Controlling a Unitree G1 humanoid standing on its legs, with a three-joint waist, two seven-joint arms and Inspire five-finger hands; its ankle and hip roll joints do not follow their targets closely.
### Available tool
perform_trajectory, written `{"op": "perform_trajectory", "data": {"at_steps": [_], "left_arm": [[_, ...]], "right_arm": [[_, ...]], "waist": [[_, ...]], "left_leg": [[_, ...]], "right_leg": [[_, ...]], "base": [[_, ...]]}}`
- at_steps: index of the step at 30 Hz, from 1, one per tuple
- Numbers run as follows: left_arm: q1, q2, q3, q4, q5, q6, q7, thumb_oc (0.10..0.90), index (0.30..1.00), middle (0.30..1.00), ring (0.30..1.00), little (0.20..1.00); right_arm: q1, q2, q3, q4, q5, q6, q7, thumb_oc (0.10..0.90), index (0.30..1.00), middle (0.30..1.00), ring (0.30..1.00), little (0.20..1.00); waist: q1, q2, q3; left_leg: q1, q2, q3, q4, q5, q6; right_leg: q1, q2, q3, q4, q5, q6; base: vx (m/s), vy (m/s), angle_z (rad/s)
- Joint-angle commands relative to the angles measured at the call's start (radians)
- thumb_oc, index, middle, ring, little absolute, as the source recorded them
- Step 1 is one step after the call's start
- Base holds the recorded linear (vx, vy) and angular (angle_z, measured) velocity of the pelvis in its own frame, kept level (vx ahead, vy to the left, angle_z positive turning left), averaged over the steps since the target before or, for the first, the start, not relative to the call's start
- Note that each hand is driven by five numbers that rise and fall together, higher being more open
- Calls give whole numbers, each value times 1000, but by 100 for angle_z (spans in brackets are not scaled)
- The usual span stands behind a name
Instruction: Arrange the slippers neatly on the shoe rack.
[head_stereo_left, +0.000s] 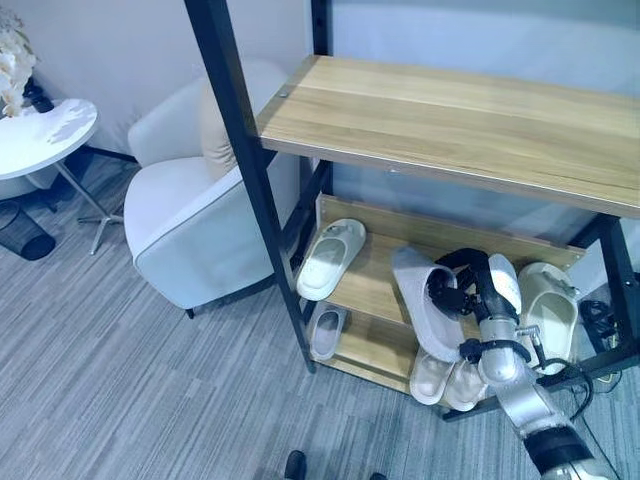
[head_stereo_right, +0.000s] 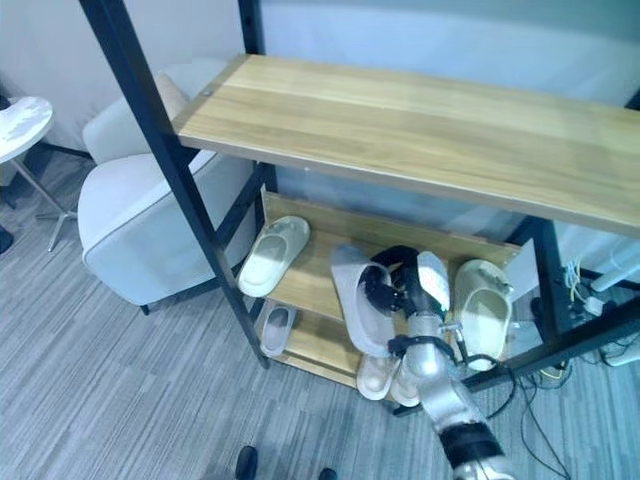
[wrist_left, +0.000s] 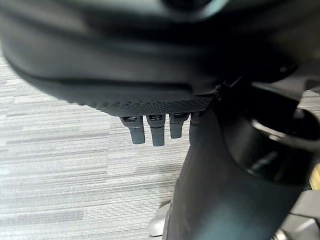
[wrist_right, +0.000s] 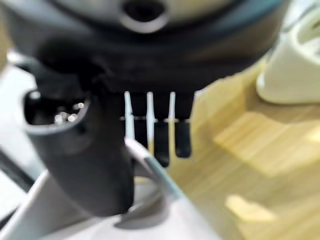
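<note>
Left eye view: right hand (head_stereo_left: 462, 285) is reaching in over the middle wooden shelf (head_stereo_left: 378, 275) of the black metal-framed shoe rack (head_stereo_left: 238, 130) and is gripping a pale grey slipper (head_stereo_left: 425, 300), fingers and thumb curled round its edge. The held slipper is sitting tilted, heel end up toward the back of the shelf, upper side facing out. A cream slipper (head_stereo_left: 331, 257) is lying flat on the same shelf to the left, a second cream slipper (head_stereo_left: 548, 307) is lying to the right just beside the hand. On the lower shelf a small grey slipper (head_stereo_left: 327, 329) is lying at the left and a pale pair (head_stereo_left: 445, 378) is lying under the held one. A white armchair (head_stereo_left: 190, 205) is standing beside the rack, a round white side table (head_stereo_left: 42, 132) further left

Right eye view: same layout; the right hand is clamping the grey slipper between the two cream ones, wide wooden top shelf (head_stereo_right: 420, 130) is overhanging them

Left wrist view: left hand (wrist_left: 155, 129) is hanging over grey striped carpet (wrist_left: 60, 170), fingers pointing down, relaxed, holding nothing

Right wrist view: thumb and fingers (wrist_right: 165, 137) are pinching the thin pale edge of the grey slipper over the wood shelf, cream slipper sitting at the far corner
</note>
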Motion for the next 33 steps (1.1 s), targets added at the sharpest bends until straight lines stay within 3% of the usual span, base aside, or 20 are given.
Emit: {"op": "perform_trajectory", "data": {"at_steps": [1,10,14,16,17,19,22,23,25,28,29,32,33], "left_arm": [[-90,-29,26,63,9,-40,-9,800,900,900,900,900],[-69,-13,95,5,-41,-65,-23,800,900,900,900,900],[-64,-3,122,-34,-111,-82,-5,800,900,900,900,900],[-78,5,121,-74,-144,-94,3,800,900,900,900,900],[-94,10,112,-111,-156,-104,18,800,900,900,900,900],[-102,12,105,-133,-163,-107,23,800,900,900,900,900],[-122,26,84,-215,-202,-122,52,800,900,900,900,900],[-122,27,84,-216,-202,-121,52,800,900,900,900,900],[-131,38,72,-304,-308,-143,63,800,900,900,900,900],[-119,44,59,-373,-364,-162,68,800,900,900,900,900],[-125,50,34,-475,-443,-194,72,800,900,900,900,900],[-143,48,25,-530,-485,-207,83,800,900,900,900,900],[-166,55,16,-574,-516,-229,111,800,900,900,900,900]], "right_arm": [[13,-11,-39,-209,-41,-150,37,400,300,300,300,300],[261,-37,136,-274,37,-224,314,400,300,300,300,300],[306,-28,146,-261,86,-235,331,400,300,300,300,300],[317,-31,147,-257,94,-234,334,400,300,300,300,300],[316,-39,151,-247,95,-237,335,400,300,300,300,300],[308,-43,161,-239,86,-238,332,400,300,300,300,300],[259,-59,196,-193,73,-236,319,400,300,300,300,300],[256,-58,197,-191,73,-237,319,400,300,300,300,300],[145,-39,240,-115,57,-201,270,400,300,300,300,300],[33,-20,273,-76,40,-174,230,400,300,300,300,300],[-143,1,322,-34,-6,-150,175,400,300,300,300,300],[-264,12,344,-17,-42,-131,142,400,300,300,300,300],[-421,19,362,13,-102,-104,82,400,300,300,300,300]], "waist": [[-6,-37,-41],[-14,-50,-32],[-10,-55,-23],[-13,-62,5],[-23,-68,35],[-29,-70,52],[-37,-75,127],[-38,-75,124],[-32,-71,158],[-11,-63,154],[19,-53,176],[36,-46,188],[62,-34,197]], "left_leg": [[70,-44,7,2,-137,15],[96,-34,21,2,-137,14],[94,-31,38,2,-127,8],[72,-29,48,2,-100,2],[33,-24,92,39,-96,-1],[2,-25,100,86,-108,2],[-126,-15,118,243,-149,18],[-137,-14,117,253,-153,18],[-292,1,112,408,-191,21],[-383,12,114,510,-234,32],[-514,15,107,668,-283,51],[-621,21,107,783,-322,63],[-804,20,95,970,-403,72]], "right_leg": [[-12,-6,63,5,-47,39],[5,0,74,5,-48,35],[8,-3,66,5,-47,35],[9,-13,39,5,-48,32],[7,-29,4,5,-42,25],[-7,-33,-7,22,-39,19],[-162,-58,-12,212,-73,7],[-171,-59,-12,220,-76,7],[-328,-82,-12,397,-115,1],[-422,-89,1,506,-159,-6],[-558,-98,16,666,-218,-30],[-672,-99,27,778,-261,-53],[-857,-93,60,953,-341,-71]], "base": [[0,0,0],[-47,-30,-8],[-45,-17,-2],[-192,0,0],[-267,17,6],[-163,15,34],[-260,22,47],[-211,12,1],[-236,39,-2],[-151,35,5],[-207,5,2],[-156,-7,8],[-117,-15,18]]}}
